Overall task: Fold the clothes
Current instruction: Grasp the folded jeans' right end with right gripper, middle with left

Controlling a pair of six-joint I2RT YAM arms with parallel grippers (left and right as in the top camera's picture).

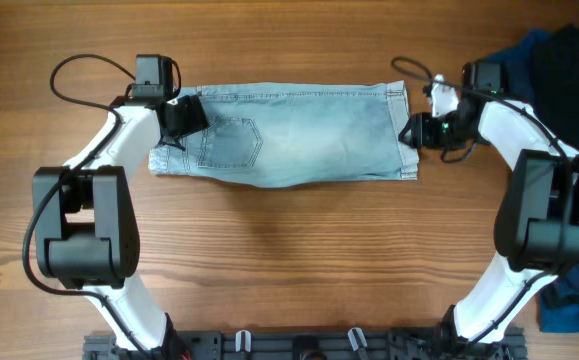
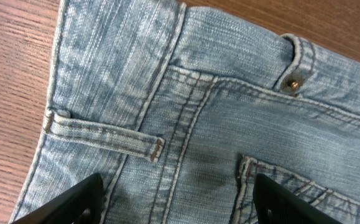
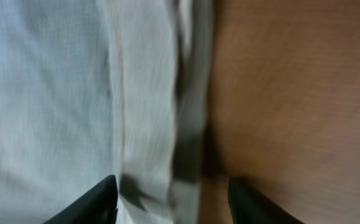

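The light blue denim shorts (image 1: pixel 299 135) lie flat on the wooden table, folded lengthwise, waistband at the left and rolled cuffs at the right. My left gripper (image 1: pixel 181 118) is open over the waistband end; the left wrist view shows a belt loop (image 2: pixel 105 138), a rivet (image 2: pixel 295 81) and a back pocket corner between its fingers (image 2: pixel 176 202). My right gripper (image 1: pixel 410 131) is open at the cuff edge; the blurred right wrist view shows the cuff hem (image 3: pixel 148 112) between its fingers (image 3: pixel 173 199), with bare wood to the right.
Dark black and navy garments (image 1: pixel 569 60) are piled at the far right, with a blue piece (image 1: pixel 574 305) near the right front. The table's front edge holds a black rail (image 1: pixel 299 345).
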